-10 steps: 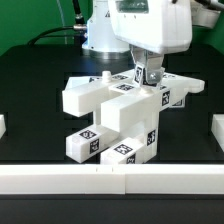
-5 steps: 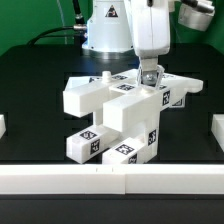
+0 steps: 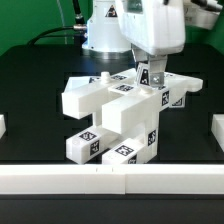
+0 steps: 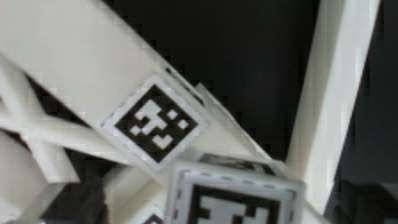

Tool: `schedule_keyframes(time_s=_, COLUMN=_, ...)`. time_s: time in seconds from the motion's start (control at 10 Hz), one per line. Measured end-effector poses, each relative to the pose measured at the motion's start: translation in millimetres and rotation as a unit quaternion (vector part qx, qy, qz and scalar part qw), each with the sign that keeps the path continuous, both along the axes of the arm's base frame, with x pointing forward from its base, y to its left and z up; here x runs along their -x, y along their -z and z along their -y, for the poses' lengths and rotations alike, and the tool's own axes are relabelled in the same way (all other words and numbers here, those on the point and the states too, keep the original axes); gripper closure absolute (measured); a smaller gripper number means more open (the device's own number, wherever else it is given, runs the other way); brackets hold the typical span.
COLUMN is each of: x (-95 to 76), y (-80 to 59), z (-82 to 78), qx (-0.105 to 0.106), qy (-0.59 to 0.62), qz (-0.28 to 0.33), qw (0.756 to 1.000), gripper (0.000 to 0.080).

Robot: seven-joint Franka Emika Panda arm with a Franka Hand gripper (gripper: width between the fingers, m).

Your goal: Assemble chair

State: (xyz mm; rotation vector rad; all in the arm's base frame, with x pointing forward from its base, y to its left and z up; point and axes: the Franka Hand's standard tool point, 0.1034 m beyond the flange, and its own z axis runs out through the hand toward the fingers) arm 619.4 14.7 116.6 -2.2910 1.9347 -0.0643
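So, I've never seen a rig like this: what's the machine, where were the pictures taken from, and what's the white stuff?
The glossy white machine is a robot arm with two jaws at its tip. One picture is from a camera off the arm, showing the whole scene; the other from a camera on its wrist, close to the parts. On the black table stands a partly built chair of white blocks bearing black-and-white tags. The jaws hang at the chair's upper parts; whether they grip anything I cannot tell.

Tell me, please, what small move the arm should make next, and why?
Probably turn in place at this height, then close on the small tagged block, provided the fingers are open: they sit low on top of the partly built chair, and moving sideways could knock it over.
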Motion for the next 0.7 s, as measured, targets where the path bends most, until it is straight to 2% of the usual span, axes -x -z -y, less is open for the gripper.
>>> schedule_keyframes(time_s=0.3, x=0.3, y=0.1, z=0.7, qx=0.015, qy=-0.112, qz=0.008, qw=0.994, gripper=0.0150)
schedule_keyframes(time_s=0.6, x=1.8, y=-0.9, z=1.9, qx=0.053, qy=-0.275, qz=-0.006, qw=0.960, gripper=0.0150)
schedule_keyframes(time_s=0.7, x=-0.2, y=-2.5, z=1.3, qx=0.059, qy=-0.316, qz=-0.012, qw=0.947, gripper=0.0150)
